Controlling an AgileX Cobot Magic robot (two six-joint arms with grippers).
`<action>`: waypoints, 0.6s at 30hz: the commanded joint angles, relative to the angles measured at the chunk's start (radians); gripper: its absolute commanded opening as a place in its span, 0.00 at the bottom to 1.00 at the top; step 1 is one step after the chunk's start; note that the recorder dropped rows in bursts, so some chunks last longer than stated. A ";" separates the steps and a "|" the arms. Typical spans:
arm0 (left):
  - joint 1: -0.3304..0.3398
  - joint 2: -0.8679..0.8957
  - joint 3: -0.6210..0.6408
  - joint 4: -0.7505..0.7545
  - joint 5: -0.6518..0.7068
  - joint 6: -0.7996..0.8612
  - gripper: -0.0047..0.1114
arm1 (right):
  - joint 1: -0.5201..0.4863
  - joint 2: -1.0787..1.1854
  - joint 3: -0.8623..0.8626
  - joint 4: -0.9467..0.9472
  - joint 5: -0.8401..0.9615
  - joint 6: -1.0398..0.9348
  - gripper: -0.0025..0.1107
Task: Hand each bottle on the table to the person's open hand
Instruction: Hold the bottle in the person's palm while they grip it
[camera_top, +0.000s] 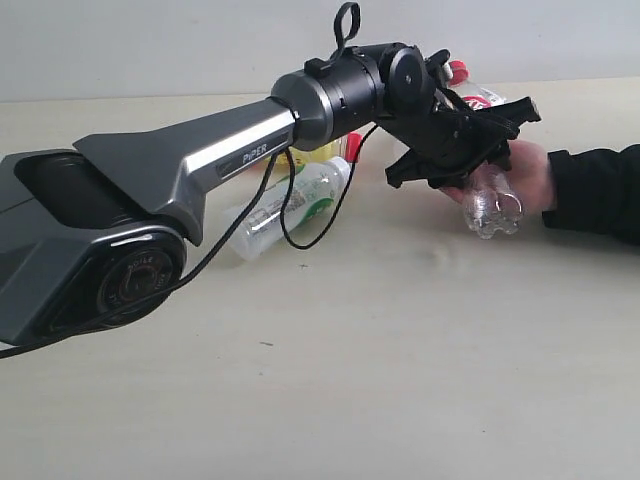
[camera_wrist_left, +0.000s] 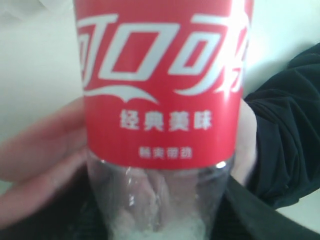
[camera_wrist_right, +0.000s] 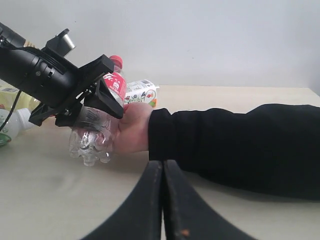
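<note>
We hand over the clear bottle

Our left gripper clamps the clear bottle, which rests against the person's hand; our arm hides most of its label. Our right gripper is pressed closed, empty. A whitish bottle lies on the table, with the yellow bottle half hidden behind our arm.

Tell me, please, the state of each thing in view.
Cola bottle: capped, held off the table.
Left gripper: shut on cola bottle.
Person's hand: open, against cola bottle.
Right gripper: shut, empty.
Green-labelled bottle: lying on its side.
Yellow bottle: mostly hidden.
White-labelled bottle: lying on table.
</note>
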 joint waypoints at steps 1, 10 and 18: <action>-0.002 -0.006 -0.008 -0.013 -0.019 -0.005 0.40 | -0.005 -0.006 0.006 0.002 -0.008 -0.003 0.02; -0.002 -0.006 -0.008 -0.013 -0.012 0.001 0.58 | -0.005 -0.006 0.006 0.002 -0.008 -0.003 0.02; -0.002 -0.006 -0.008 -0.015 -0.001 0.008 0.72 | -0.005 -0.006 0.006 0.002 -0.001 -0.003 0.02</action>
